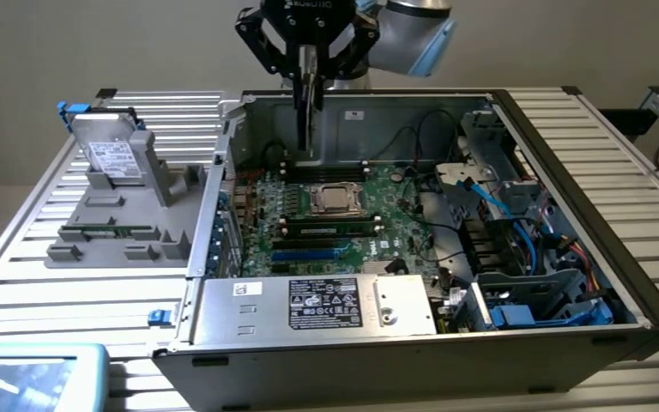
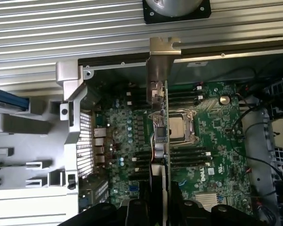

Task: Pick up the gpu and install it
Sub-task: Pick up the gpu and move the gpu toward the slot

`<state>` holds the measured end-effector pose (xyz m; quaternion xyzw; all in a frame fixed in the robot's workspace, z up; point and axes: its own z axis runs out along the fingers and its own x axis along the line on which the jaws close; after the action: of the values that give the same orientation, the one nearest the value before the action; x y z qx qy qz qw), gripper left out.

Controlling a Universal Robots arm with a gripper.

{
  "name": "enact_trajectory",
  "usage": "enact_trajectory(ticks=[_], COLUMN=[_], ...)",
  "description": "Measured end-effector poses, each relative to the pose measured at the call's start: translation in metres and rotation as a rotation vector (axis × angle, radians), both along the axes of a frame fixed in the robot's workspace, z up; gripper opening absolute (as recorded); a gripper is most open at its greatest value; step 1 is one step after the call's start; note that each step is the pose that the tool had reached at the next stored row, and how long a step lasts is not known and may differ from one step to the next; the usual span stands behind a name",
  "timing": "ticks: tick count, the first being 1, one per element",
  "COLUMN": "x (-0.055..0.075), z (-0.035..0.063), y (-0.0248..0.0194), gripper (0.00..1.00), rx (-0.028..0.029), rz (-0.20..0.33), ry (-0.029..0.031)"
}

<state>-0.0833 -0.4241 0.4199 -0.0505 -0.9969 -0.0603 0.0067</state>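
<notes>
Below your hand [image 1: 308,62] and its gpu [image 1: 305,112], the motherboard [image 1: 263,225] lies unblocked; cables [image 1: 473,178] and the drive cage [image 1: 535,299] crowd the exterior view's right.

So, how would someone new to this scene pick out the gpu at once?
Find the open computer case on the slatted table. Over its far end the claw grips a thin card hanging on edge, the gpu. Unlike the boxy grey hard drive on the exterior view's left, it is slim, dark and off any surface.
</notes>
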Motion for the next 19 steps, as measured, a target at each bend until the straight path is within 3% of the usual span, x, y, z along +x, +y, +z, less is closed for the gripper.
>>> enact_trajectory(ticks=[11, 19], x=[0.047, 0.05], z=[-0.0201, -0.0232], y=[-0.0042, -0.0042], gripper=[0.28, 0.28], rx=[0.0001, 0.0038], rz=[0.0, 0.0], ry=[-0.0001, 0.0])
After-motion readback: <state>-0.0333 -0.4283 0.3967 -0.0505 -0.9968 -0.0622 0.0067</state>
